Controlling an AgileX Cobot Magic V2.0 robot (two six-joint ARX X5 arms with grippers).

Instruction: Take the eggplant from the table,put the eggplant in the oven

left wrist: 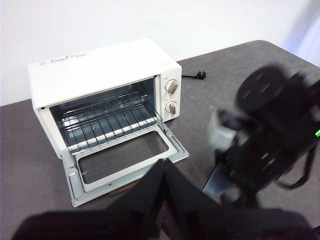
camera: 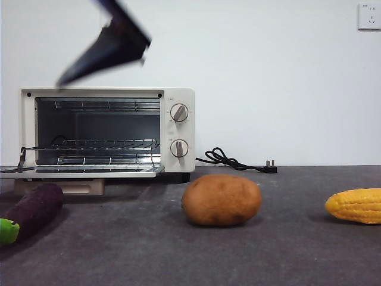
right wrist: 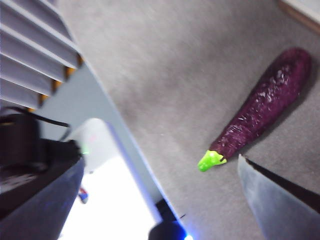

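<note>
- The right pincer (right wrist: 165, 200) hangs in the air above the dark grey matte tabletop (right wrist: 165, 80), its two black jaws spread wide with nothing between them.
- Below it lies the long dark purple toy eggplant (right wrist: 262, 110), flat on the tabletop, bright green stem end toward the tabletop's edge; neither jaw touches it.
- In the front view one pincer shows as a blurred dark wedge (camera: 107, 47) high above the oven; which arm it belongs to cannot be told there.
- The left pincer (left wrist: 164, 200) is raised over the tabletop in front of the oven, its black jaws pressed together, holding nothing.
- The small cream-white toaster oven (camera: 178, 128) stands at the back, its glass-window door (left wrist: 125, 157) folded down flat, wire rack (camera: 98, 145) bare.
- The eggplant (camera: 33, 211) rests just in front of the open door, apart from it.
- A round brown potato (camera: 221, 200) sits mid-tabletop; a yellow corn cob (camera: 357, 205) lies well to its right.
</note>
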